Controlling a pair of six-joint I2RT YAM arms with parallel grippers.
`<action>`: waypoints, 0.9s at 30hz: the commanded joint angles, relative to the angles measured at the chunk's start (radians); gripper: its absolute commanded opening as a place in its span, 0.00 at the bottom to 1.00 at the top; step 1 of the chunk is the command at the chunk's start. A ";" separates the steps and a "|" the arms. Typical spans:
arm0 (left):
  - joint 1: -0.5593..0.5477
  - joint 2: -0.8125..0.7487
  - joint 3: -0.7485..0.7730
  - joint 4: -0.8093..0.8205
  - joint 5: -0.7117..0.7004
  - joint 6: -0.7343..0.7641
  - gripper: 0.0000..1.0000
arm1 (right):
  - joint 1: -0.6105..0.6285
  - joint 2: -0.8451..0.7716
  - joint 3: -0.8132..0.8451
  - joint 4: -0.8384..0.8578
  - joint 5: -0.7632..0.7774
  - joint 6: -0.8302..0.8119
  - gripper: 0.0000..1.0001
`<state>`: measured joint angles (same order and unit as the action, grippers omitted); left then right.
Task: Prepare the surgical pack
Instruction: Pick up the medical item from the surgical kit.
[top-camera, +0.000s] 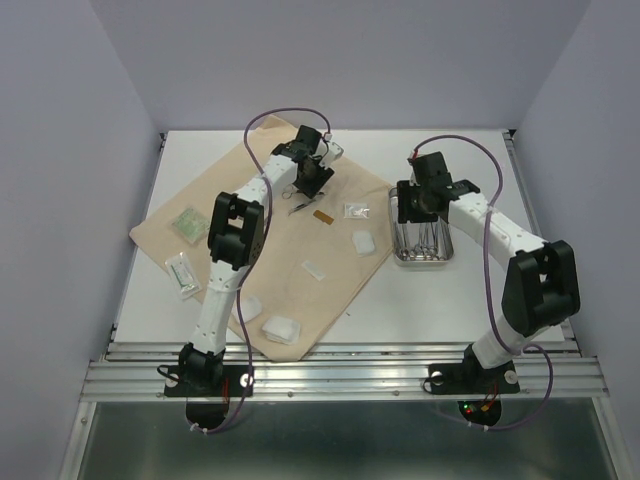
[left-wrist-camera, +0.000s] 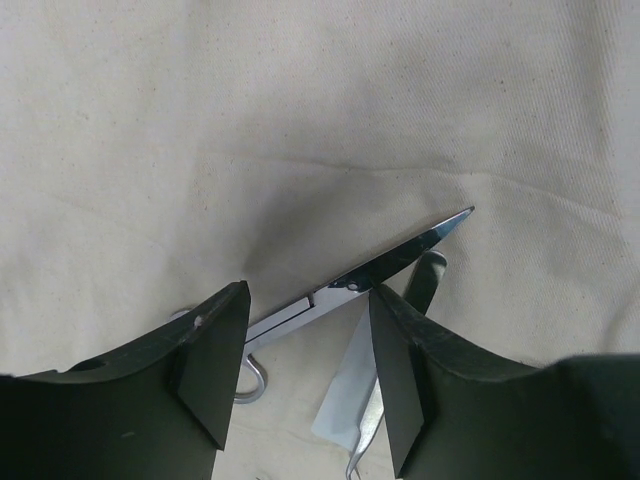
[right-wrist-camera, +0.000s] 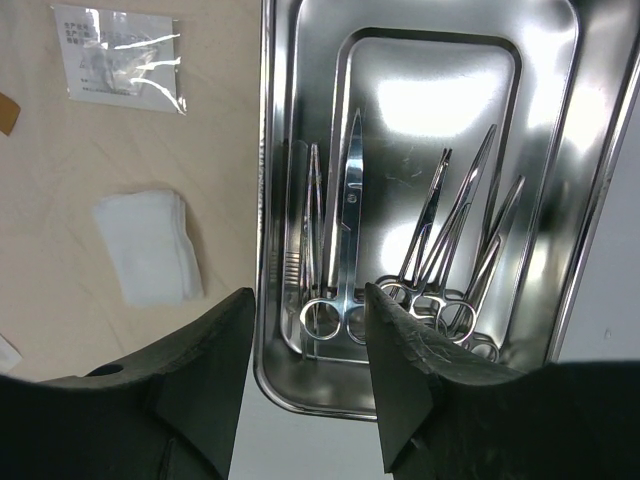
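The beige cloth sheet (top-camera: 335, 290) lies spread on the white table. My left gripper (top-camera: 308, 183) is open over the cloth's far part. In the left wrist view its fingers (left-wrist-camera: 215, 355) straddle silver scissors (left-wrist-camera: 400, 258) lying on the cloth (left-wrist-camera: 200, 120); thin forceps (left-wrist-camera: 368, 432) and a white slip (left-wrist-camera: 343, 385) lie by the right finger. My right gripper (top-camera: 418, 212) is open and empty above the steel tray (top-camera: 422, 262). The tray (right-wrist-camera: 263, 200) holds scissors (right-wrist-camera: 350, 210) and several forceps (right-wrist-camera: 455, 230). Gauze pads (top-camera: 362, 243) lie on the cloth.
A gauze pad (right-wrist-camera: 150, 245) and a clear packet (right-wrist-camera: 120, 55) lie on the cloth left of the tray. More gauze (top-camera: 280, 328), a brown strip (top-camera: 322, 216), a green packet (top-camera: 186, 222) and a clear packet (top-camera: 182, 272) lie further left. Purple walls close three sides.
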<state>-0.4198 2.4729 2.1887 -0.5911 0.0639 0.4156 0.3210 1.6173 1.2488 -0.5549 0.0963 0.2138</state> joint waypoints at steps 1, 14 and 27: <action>-0.002 0.041 0.039 -0.001 0.010 0.025 0.62 | 0.004 0.013 0.057 -0.019 -0.010 -0.010 0.53; -0.002 0.026 0.037 -0.006 0.033 -0.001 0.29 | 0.032 0.032 0.067 -0.020 -0.006 0.006 0.53; -0.004 -0.164 -0.052 0.070 -0.016 -0.141 0.00 | 0.050 0.041 0.078 -0.019 -0.001 0.019 0.52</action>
<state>-0.4259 2.4523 2.1548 -0.5594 0.0891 0.3470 0.3588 1.6516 1.2770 -0.5770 0.0963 0.2211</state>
